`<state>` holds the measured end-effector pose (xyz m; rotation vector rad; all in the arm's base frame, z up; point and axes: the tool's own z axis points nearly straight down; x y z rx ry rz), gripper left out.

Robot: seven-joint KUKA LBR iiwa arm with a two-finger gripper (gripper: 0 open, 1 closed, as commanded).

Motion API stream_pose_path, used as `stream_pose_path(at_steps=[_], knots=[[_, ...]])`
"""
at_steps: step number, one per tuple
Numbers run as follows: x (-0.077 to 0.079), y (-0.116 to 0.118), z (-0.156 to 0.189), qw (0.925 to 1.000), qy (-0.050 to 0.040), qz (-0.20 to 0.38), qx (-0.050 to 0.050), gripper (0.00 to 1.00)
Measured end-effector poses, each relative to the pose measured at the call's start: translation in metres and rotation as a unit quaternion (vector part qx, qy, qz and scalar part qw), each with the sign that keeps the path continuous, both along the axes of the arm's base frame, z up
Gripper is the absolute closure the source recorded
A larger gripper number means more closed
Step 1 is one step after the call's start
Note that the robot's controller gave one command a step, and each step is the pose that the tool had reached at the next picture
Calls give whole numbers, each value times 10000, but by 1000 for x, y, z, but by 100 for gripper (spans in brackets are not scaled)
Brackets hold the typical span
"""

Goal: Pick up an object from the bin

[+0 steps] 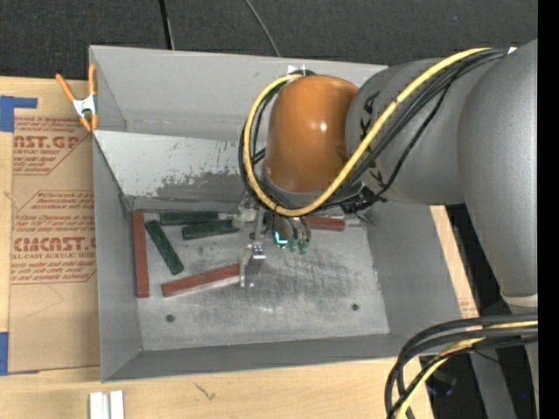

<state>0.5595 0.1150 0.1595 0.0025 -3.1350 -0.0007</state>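
Observation:
My gripper [256, 257] is low over the middle of the bin floor, mostly hidden under the arm's orange cover. Its visible metal part stands at the right end of a long flat red bar [201, 280] that lies slanted on the floor. Whether it touches the bar I cannot tell. Just left of the gripper lies a dark green bar [208, 227], running along the back of the floor. A short red piece [328, 223] pokes out to the gripper's right, partly covered by the arm.
A second dark green stick [163, 245] lies slanted near the left wall, beside an upright-running red bar [140, 254]. The arm and its cables span the bin's right and back. The front floor is bare grey metal.

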Motion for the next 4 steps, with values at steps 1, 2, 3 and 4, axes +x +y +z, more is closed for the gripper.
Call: stream_pose_path(at_steps=[1,2,3,4], knots=[[2,-1,4,10000,-37,-4,4,0],[-18,-8,-79,9988,-61,-476,15,100],[-18,-8,-79,9988,-61,-475,15,100],[5,31,94,9998,-75,-195,12,100]])
